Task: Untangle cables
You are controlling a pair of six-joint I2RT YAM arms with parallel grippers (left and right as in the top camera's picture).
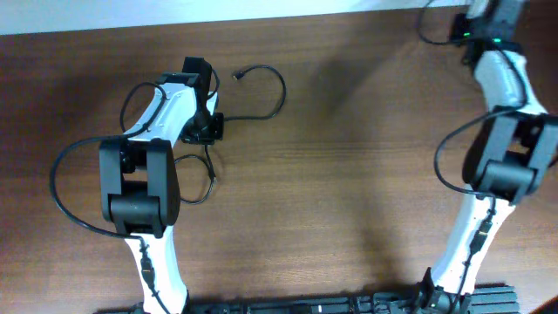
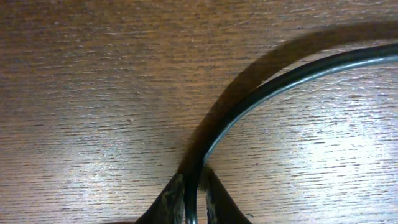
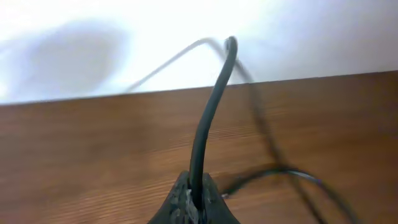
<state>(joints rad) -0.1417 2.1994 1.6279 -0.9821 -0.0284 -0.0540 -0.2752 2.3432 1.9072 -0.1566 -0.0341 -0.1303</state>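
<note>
In the overhead view one black cable [image 1: 281, 94] loops on the wooden table from a small plug end [image 1: 239, 75] round to my left gripper [image 1: 207, 124]. A second thin cable [image 1: 210, 173] curls just below that gripper. In the left wrist view my left gripper [image 2: 194, 198] is slightly open around a black cable [image 2: 292, 73] that arcs up and to the right, low over the wood. My right gripper [image 1: 473, 30] is at the far back right corner. In the right wrist view it [image 3: 198, 194] is shut on a cable [image 3: 211, 112] that rises from the jaws. Another strand [image 3: 292, 174] lies blurred on the table.
The white wall edge [image 1: 261, 13] runs along the table's back, close to my right gripper. A thin cable loop [image 1: 425, 26] shows by the back edge. Thicker arm wires [image 1: 65, 174] hang beside the left arm and by the right arm [image 1: 445, 157].
</note>
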